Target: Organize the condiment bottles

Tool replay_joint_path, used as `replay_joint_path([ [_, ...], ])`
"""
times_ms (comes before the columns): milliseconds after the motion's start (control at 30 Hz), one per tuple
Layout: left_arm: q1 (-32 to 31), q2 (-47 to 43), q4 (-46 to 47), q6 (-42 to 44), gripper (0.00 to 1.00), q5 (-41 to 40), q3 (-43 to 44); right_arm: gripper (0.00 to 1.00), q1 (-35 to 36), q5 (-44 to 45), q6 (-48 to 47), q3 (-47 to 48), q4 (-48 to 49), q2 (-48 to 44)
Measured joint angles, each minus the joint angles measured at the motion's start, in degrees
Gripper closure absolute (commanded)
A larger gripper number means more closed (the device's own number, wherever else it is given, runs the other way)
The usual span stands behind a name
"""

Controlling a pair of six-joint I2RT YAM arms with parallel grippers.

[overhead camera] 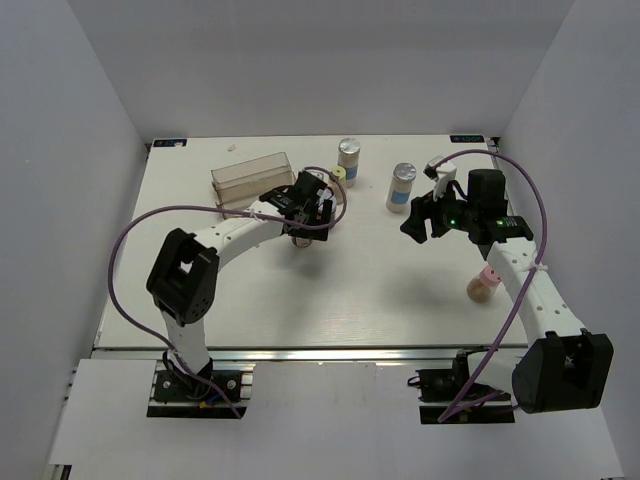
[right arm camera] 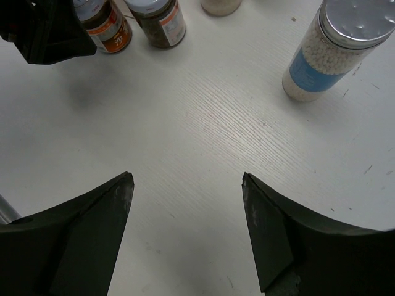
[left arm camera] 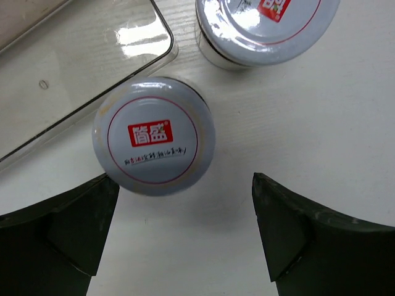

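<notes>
My left gripper (left arm camera: pixel 185 197) is open, pointing down just short of a dark jar whose pale lid carries a red label (left arm camera: pixel 154 135). A second such jar (left arm camera: pixel 265 28) stands just beyond it. In the top view the left gripper (overhead camera: pixel 312 208) hangs over both. My right gripper (right arm camera: pixel 188 182) is open and empty above bare table, mid-right (overhead camera: pixel 422 222). A tall white jar with a silver cap and blue band (right arm camera: pixel 330 52) stands ahead of it (overhead camera: pixel 402 187). The other white jar (overhead camera: pixel 348 155) and the yellow-lidded jar (overhead camera: pixel 338 175) stand at the back. The pink-lidded tan jar (overhead camera: pixel 485 283) stands by the right arm.
The clear plastic rack (overhead camera: pixel 250 178) lies at the back left, its edge close beside the nearer dark jar (left arm camera: pixel 74 68). The right wrist view shows both dark jars (right arm camera: pixel 157 18) beside the left gripper. White walls enclose the table (overhead camera: pixel 300 300).
</notes>
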Motion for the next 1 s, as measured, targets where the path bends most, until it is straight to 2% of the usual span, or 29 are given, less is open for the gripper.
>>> replay_joint_path([
  [333,1.46,7.08,-0.24,2.16,0.03,-1.03,7.04,0.23,0.00,0.68,0.09,-0.02,0.02,0.15],
  [567,3.23,7.93,-0.09,2.75,0.07,-1.38,8.46,0.23,0.00,0.94,-0.11,-0.15,0.00,0.74],
  [700,3.63,8.17,0.28,2.80,0.16,-1.33,8.50,0.23,0.00,1.11,-0.13,-0.15,0.00,0.79],
  [800,3.65,8.26,0.42,2.93,0.27,-1.09,8.66,0.23,0.00,1.31,-0.20,-0.15,0.00,0.92],
  [833,3.65,8.26,0.42,3.08,0.36,-0.98,8.79,0.23,0.00,1.36,-0.22,-0.15,0.00,0.96],
  [933,3.65,8.28,0.48,3.19,0.52,-0.44,9.18,0.23,0.00,1.60,-0.31,-0.15,0.00,1.07],
  [967,3.65,8.28,0.39,3.19,0.62,-0.24,9.18,0.23,0.00,1.68,-0.33,-0.15,0.00,1.07],
  [1000,3.65,8.28,0.33,3.19,0.68,-0.02,9.20,0.23,0.00,1.77,-0.33,-0.15,0.00,1.07],
])
